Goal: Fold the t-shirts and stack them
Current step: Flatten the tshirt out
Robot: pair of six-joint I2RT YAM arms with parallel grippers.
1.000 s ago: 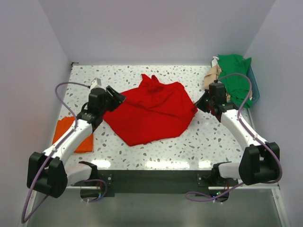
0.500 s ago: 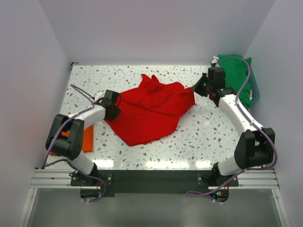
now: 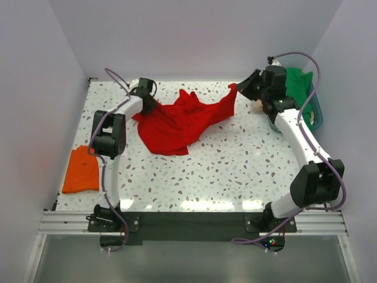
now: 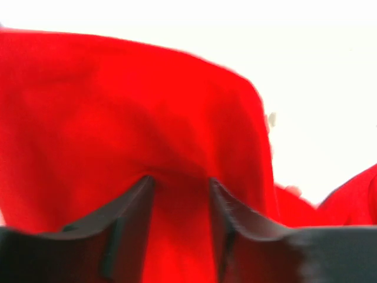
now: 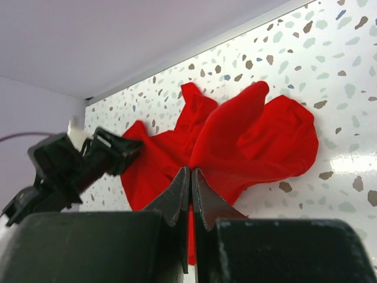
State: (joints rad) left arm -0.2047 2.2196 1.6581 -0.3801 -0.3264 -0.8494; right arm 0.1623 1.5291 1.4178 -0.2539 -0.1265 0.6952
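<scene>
The large red t-shirt (image 3: 177, 121) lies rumpled on the back half of the table, its right end held up by my right gripper alone. My left gripper (image 3: 148, 101) is open at its left edge at the back left; in the left wrist view (image 4: 179, 180) red cloth (image 4: 118, 106) fills the gap between the fingers. My right gripper (image 3: 238, 89) is shut on the shirt's right corner and lifts it at the back right; in the right wrist view (image 5: 191, 171) the tips pinch a thin fold of the shirt (image 5: 259, 135). An orange t-shirt (image 3: 82, 170) lies flat at the left edge.
A green t-shirt (image 3: 297, 88) hangs over the teal basket (image 3: 317, 115) at the back right, behind my right arm, with a bit of tan cloth (image 3: 259, 106) beside it. The left arm (image 5: 76, 165) shows in the right wrist view. White walls close the back and sides.
Both grippers have moved toward the back wall, the right one alone dragging the red t-shirt back. The left arm has swung off the orange t-shirt, which now shows fully.
</scene>
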